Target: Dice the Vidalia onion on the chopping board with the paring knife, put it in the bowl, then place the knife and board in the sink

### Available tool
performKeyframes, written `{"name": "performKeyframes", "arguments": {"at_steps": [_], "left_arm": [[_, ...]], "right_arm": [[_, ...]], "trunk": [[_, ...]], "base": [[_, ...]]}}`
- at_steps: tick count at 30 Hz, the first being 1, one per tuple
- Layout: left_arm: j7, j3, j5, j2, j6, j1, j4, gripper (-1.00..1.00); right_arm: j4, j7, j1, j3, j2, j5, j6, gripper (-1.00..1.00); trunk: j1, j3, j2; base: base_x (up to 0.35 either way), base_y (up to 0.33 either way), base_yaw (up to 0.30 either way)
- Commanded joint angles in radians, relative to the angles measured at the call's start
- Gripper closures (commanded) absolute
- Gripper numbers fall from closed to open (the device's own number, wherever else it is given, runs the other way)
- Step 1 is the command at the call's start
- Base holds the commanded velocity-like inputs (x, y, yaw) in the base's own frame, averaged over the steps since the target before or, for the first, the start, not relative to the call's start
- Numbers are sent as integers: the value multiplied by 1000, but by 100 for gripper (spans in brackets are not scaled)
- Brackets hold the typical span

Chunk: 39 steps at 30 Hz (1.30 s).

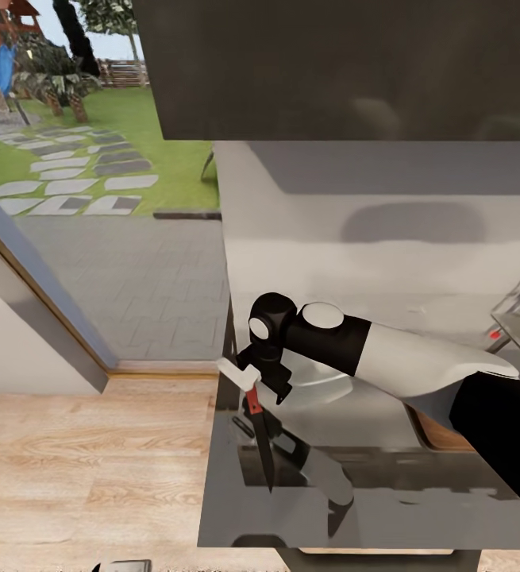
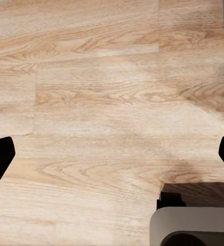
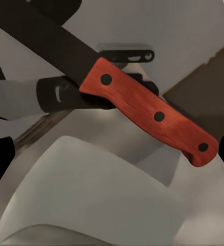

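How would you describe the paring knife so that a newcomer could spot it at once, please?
Start at the grey countertop beside the wooden floor. Over its near-left end reaches the robot's white right arm, and the knife lies on the countertop below the open right tool, blade pointing towards the near edge. Its red handle with three dark rivets and its dark blade set it apart from everything grey and white around it.
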Motion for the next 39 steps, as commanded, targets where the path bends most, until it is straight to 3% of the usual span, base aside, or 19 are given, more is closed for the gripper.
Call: {"name": "performKeyframes", "arguments": {"at_steps": [1, 30, 39], "left_arm": [[3, -9, 5, -1, -5, -1, 3, -100], [3, -9, 5, -1, -5, -1, 4, -100], [3, -9, 5, -1, -5, -1, 4, -100]], "right_arm": [[-1, 3, -1, 1, 0, 1, 11, -100], [7, -34, -1, 3, 0, 0, 9, -100], [8, -35, -1, 3, 5, 0, -56, -100]], "trunk": [[0, -3, -2], [0, -30, -2], [0, -42, -2]], "base": [[0, 0, 0], [0, 0, 0], [0, 0, 0]]}}
